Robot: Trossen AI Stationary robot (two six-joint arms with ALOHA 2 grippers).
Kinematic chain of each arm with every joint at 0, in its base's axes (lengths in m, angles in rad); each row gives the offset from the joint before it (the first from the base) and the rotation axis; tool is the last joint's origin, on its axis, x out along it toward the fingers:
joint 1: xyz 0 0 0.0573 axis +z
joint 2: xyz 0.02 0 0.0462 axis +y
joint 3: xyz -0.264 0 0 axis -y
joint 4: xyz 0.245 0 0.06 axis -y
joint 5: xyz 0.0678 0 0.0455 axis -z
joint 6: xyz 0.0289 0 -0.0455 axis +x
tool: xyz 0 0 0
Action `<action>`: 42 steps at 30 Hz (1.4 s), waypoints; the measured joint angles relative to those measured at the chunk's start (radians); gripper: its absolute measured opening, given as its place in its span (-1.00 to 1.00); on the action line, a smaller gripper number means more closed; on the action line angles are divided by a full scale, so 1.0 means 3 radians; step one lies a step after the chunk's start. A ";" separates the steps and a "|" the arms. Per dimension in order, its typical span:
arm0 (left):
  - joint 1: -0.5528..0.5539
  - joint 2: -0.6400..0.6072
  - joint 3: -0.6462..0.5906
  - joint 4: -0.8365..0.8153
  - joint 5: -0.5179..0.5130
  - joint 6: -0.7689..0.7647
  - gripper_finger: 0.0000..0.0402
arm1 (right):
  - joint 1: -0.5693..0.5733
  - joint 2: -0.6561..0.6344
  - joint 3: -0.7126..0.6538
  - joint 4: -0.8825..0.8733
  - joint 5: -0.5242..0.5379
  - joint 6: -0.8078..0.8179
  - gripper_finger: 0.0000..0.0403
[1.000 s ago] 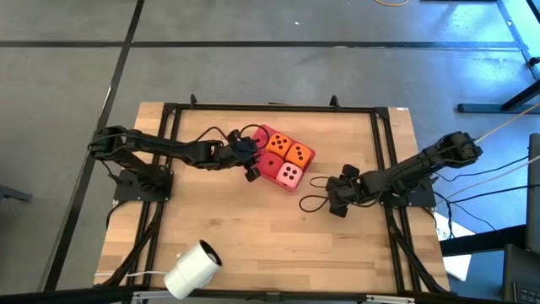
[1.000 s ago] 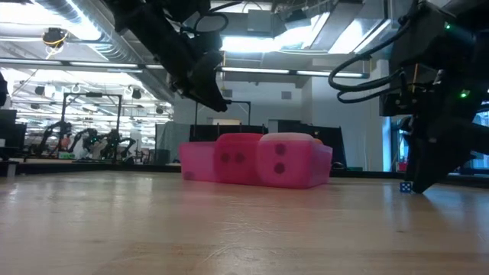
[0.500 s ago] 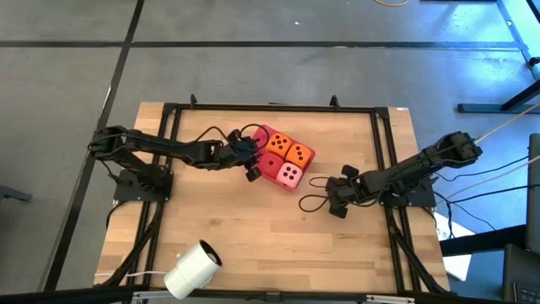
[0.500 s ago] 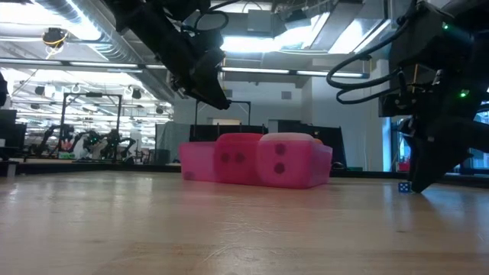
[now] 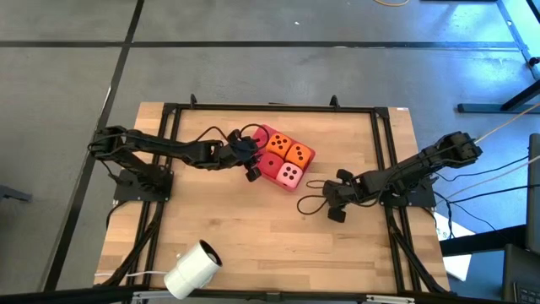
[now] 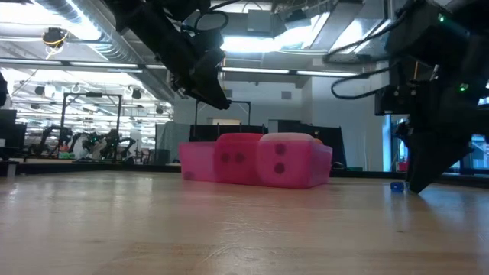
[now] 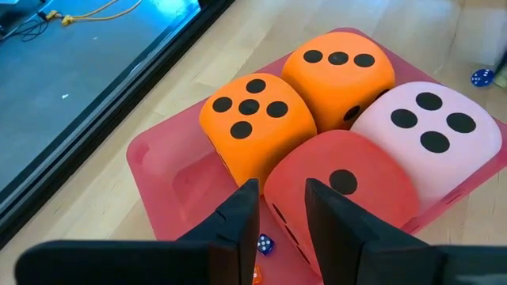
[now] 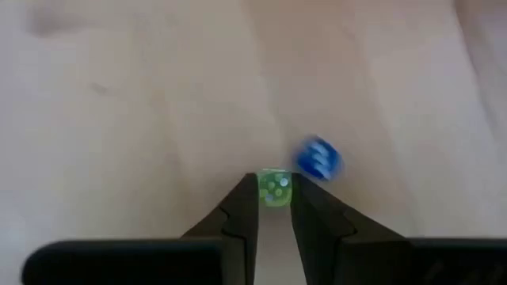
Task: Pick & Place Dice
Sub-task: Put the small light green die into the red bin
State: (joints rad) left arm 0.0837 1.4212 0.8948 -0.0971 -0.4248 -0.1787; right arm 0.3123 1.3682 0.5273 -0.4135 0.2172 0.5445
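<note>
Four big dice sit close together on a flat red tray [image 7: 170, 186] near the far middle of the table [image 5: 253, 245]: two orange dice [image 7: 255, 119], a red die [image 7: 337, 186] and a pink die [image 7: 424, 138]. They touch each other in a square, so that part looks done, though I cannot be sure what the job still wants. The left gripper [image 7: 276, 207] hangs just over the tray's left edge, its fingers nearly together with a thin gap and nothing between them. Tiny dice lie on the tray by its tips. The right gripper [image 8: 274, 202] is down at the table on the right side, well apart from the big dice. Its fingers are pinched on a tiny green die [image 8: 275, 188], and a tiny blue die [image 8: 318, 157] lies just beside it on the wood. My guess is the little dice still need to go somewhere, maybe the tray. There is lots of bare wood between the right gripper and the tray, and more on the near side. A white roll [image 5: 192, 268] sits at the near left edge, out of the way. A black frame [image 5: 270, 108] runs around the table.
</note>
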 joint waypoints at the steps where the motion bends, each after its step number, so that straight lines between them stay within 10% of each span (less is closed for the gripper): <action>1: 0.0000 0.0000 0.0000 0.0000 0.0000 0.0000 -0.52 | 0.0004 0.0001 -0.0001 0.0095 -0.0029 -0.0084 -0.68; 8: 0.0000 0.0000 0.0000 0.0000 -0.0001 0.0004 -0.53 | -0.0028 0.0001 -0.0001 0.1039 0.0064 -0.0858 -0.72; 15: 0.0000 0.0000 0.0000 0.0067 0.0034 0.0086 -0.54 | -0.0134 0.0070 0.0001 0.3271 -0.0252 -0.2065 -0.68; 21: -0.0029 -0.0059 0.0000 0.0024 0.0010 0.0236 -0.55 | -0.0423 0.0438 0.0030 0.4527 0.0274 -0.2180 -0.69; 25: -0.0069 -0.0331 0.0000 -0.0168 -0.0257 0.0238 -0.58 | -0.0765 0.0709 0.0258 0.4252 0.0780 -0.1866 -0.69; 42: -0.0193 -0.0754 0.0000 -0.0657 -0.0704 0.0313 -0.62 | -0.1560 0.1863 0.2602 0.0900 -0.0419 -0.1765 -0.59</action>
State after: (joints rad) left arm 0.0257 1.1950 0.8948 -0.2943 -0.6359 -0.0849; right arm -0.1557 1.9271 1.3079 -0.1435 0.0915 0.0151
